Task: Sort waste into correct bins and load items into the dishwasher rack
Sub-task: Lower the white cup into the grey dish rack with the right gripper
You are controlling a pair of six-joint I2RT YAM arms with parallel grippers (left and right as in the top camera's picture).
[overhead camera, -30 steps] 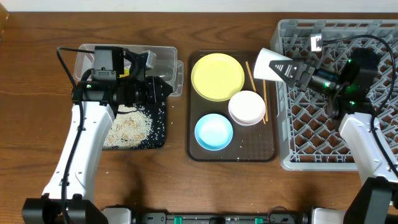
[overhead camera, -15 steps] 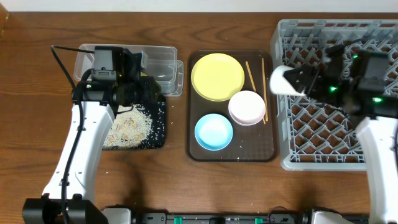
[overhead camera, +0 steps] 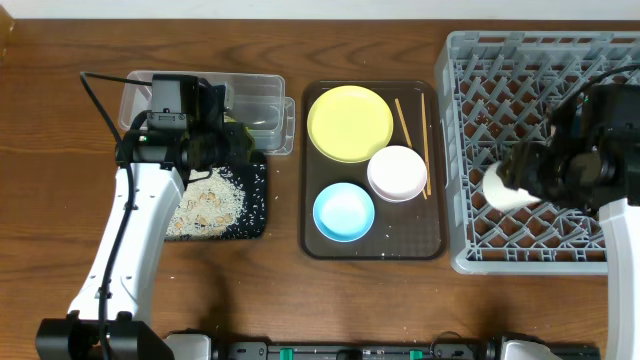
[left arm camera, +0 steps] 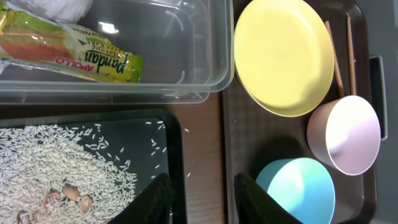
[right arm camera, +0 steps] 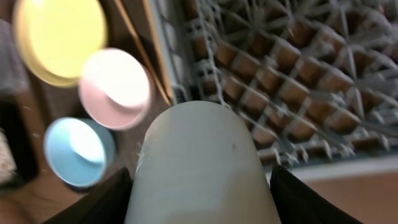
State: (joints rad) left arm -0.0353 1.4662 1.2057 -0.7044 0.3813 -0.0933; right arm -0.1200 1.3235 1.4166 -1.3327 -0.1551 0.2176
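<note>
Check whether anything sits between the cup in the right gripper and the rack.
Nothing visible does. The right gripper holds the white cup over the left side of the grey rack, and the lattice around the cup looks bare.

Left wrist view: your only legible print is on the green-and-orange wrapper [left arm camera: 74, 53] lying in the clear tub [left arm camera: 205, 74]. It has a small red "APOLLO" mark, with "Pandan" in large green letters beside it. The finer line above is too small to read.
</note>
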